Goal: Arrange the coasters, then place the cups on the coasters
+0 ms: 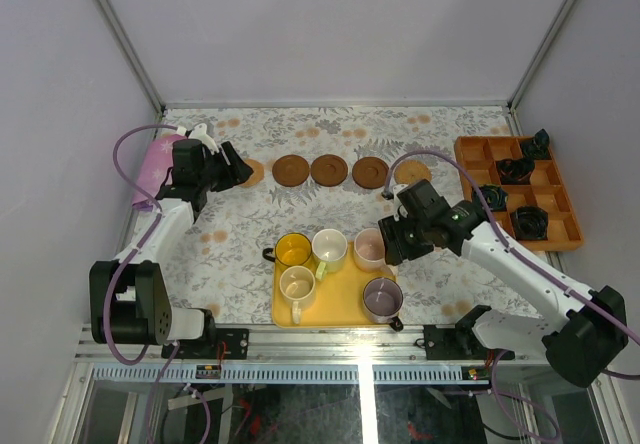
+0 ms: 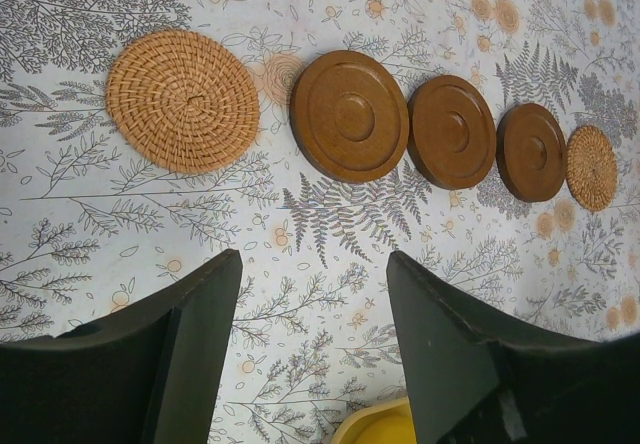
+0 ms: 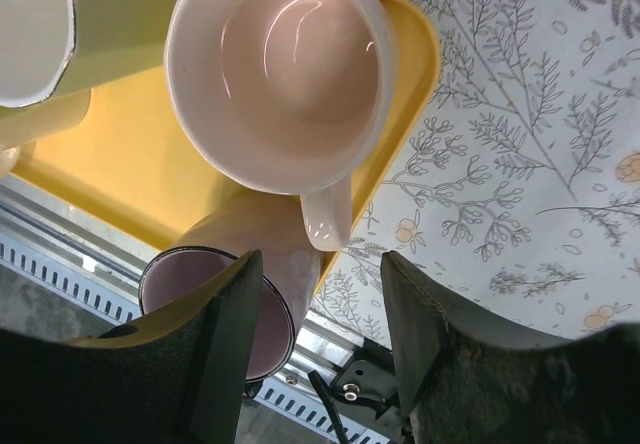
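Five coasters lie in a row at the back of the table: a tan one (image 1: 254, 172), three dark brown ones (image 1: 291, 171) (image 1: 329, 170) (image 1: 369, 172), and another tan one (image 1: 412, 172). My left gripper (image 1: 235, 169) hovers open and empty by the left tan coaster (image 2: 182, 99), partly hiding it from above. Five cups stand on the yellow tray (image 1: 330, 309): yellow (image 1: 293, 250), cream (image 1: 329, 247), pink (image 1: 369, 249), cream (image 1: 298, 286), grey-purple (image 1: 382, 298). My right gripper (image 3: 320, 264) is open over the pink cup (image 3: 280, 74), whose handle (image 3: 330, 219) points toward the gap between the fingers.
An orange divided tray (image 1: 518, 189) with small black objects sits at the right edge. A pink-purple cloth (image 1: 155, 169) lies at the far left beside the left arm. White walls enclose the table. The metal front rail (image 3: 330, 384) runs just below the yellow tray.
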{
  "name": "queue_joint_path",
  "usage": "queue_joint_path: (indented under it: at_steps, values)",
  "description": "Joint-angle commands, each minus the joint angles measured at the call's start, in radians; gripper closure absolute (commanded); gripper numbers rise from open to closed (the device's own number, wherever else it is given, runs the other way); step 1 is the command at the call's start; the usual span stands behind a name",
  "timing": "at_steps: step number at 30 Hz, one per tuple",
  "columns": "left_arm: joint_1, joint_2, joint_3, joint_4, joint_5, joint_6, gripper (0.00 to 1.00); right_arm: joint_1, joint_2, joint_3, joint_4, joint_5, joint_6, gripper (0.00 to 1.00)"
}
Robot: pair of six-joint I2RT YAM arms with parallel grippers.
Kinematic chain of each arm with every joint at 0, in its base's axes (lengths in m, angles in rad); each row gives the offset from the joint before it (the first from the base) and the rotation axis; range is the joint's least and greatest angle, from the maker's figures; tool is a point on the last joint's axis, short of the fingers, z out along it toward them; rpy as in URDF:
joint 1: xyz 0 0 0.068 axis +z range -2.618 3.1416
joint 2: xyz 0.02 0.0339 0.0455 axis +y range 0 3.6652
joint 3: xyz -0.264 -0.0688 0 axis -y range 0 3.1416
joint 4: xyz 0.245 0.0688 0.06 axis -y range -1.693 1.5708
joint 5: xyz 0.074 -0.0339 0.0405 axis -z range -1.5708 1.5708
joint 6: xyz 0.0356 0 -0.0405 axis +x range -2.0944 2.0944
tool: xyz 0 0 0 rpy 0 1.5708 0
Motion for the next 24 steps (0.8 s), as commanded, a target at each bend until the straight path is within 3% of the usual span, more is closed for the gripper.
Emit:
queue_joint_path:
  at_steps: [1, 24]
  values:
    - [-0.008, -0.022, -0.003, 0.018, -0.022, 0.01, 0.39, 0.016, -0.032, -0.023, 0.019, -0.045, 0.05, 0.42]
    - [-0.008, -0.022, 0.003, 0.009, -0.017, 0.023, 0.38, 0.028, 0.032, -0.167, 0.225, 0.015, 0.132, 0.49]
